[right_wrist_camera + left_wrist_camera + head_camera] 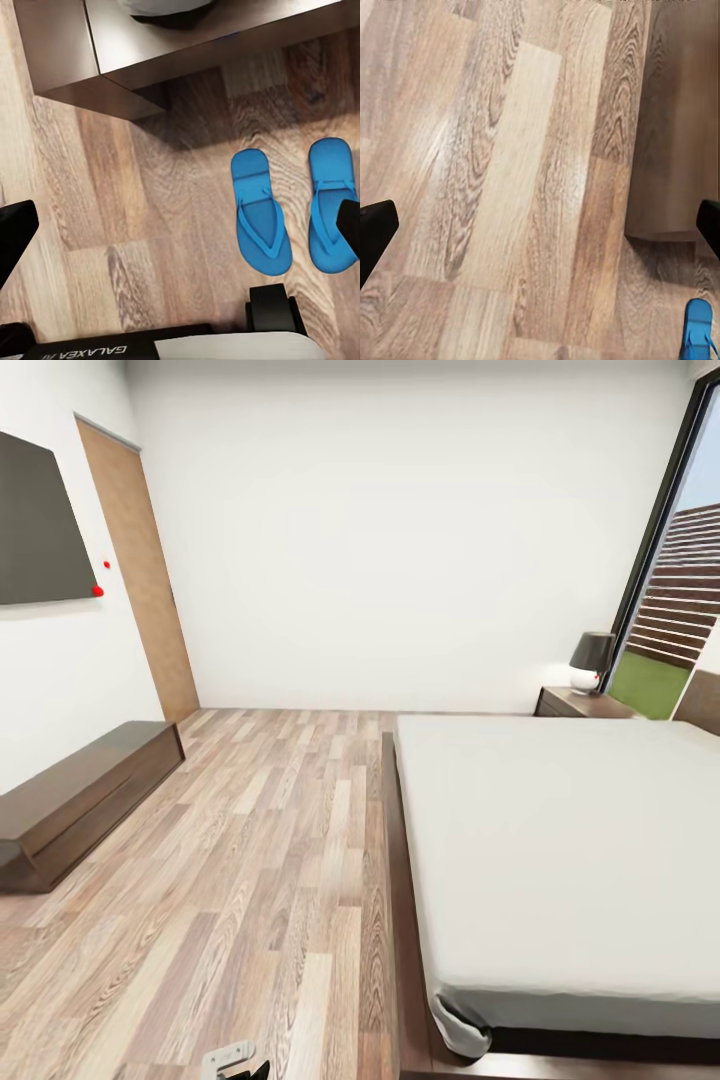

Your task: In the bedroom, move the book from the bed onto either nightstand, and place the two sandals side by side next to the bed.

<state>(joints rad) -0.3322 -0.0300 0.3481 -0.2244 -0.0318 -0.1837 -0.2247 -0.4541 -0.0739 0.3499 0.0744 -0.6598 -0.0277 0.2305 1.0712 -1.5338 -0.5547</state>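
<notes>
Head view gives me the bedroom (400,530): plain white walls and a floor (250,840) of wood planks in mixed tan and grey-brown grain. My landmark is the bed (560,850), a large low platform with a dark brown wooden frame and a smooth off-white mattress; one mattress corner sags in a soft fold over the foot of the frame. No book is visible on the part of the mattress I can see. Beyond the bed's far end, against the back wall, sits a nightstand (580,704), dark brown with a glossy top, carrying a small lamp (590,661) with a dark shade and a rounded white base. Beside the nightstand a tall dark-framed window (665,590) shows grass and a slatted fence. Across the floor from the bed lies a long, low dark bench (80,795) under a flat dark wall panel (40,525), with a plain brown door (140,570) further along that wall.

Near a corner of the bed frame, in my right wrist view, the two sandals (294,206) lie flat on the planks: bright blue, thin-soled flip-flops, parallel, just apart.

My right gripper (180,232) stands spread wide, holding nothing. My left gripper (540,229) is likewise spread and bare over the planks.
</notes>
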